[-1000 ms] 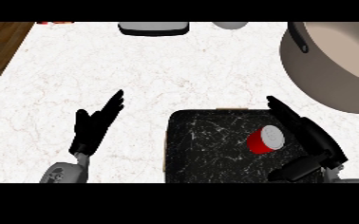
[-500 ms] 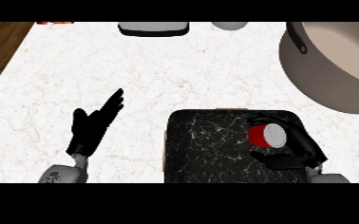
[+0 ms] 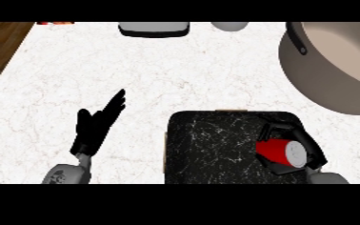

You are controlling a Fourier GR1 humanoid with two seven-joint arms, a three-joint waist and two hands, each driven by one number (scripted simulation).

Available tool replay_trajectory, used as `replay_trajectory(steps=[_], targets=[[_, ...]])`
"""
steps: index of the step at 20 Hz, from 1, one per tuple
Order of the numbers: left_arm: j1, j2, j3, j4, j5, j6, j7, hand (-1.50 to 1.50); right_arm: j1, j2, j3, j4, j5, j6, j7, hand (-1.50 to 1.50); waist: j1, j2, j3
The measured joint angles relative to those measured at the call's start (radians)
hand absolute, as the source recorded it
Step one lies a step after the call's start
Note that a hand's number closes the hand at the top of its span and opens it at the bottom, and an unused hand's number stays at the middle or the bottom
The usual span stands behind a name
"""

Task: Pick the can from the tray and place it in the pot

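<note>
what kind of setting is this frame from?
Most likely a kitchen counter: a white marble-patterned counter top carries a large pot at the right edge and a dark speckled tray, where the right hand curls round a red can.

A white marble counter (image 3: 175, 71) fills the frame; a grey-and-black appliance (image 3: 153, 29) and a pale round object (image 3: 229, 26) sit at the top edge.

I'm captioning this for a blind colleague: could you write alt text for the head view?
The right hand curls round a red can on a black tray on a white marble counter. A large pot sits beyond at right; the left hand rests open at left.
</note>
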Motion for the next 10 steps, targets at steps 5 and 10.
replay_trajectory(steps=[5, 10], targets=[[0.004, 0.007, 0.006, -0.013, 0.004, -0.004, -0.001, 0.0, -0.015, -0.238, -0.196, 0.164, -0.11, 0.158, -0.116, 1.5, 0.0, 0.02, 0.016], [0.008, 0.006, 0.005, -0.016, 0.005, -0.008, -0.011, 0.0, -0.038, -0.426, -0.349, 0.309, -0.184, 0.202, -0.155, 1.5, 0.009, 0.033, 0.026]])
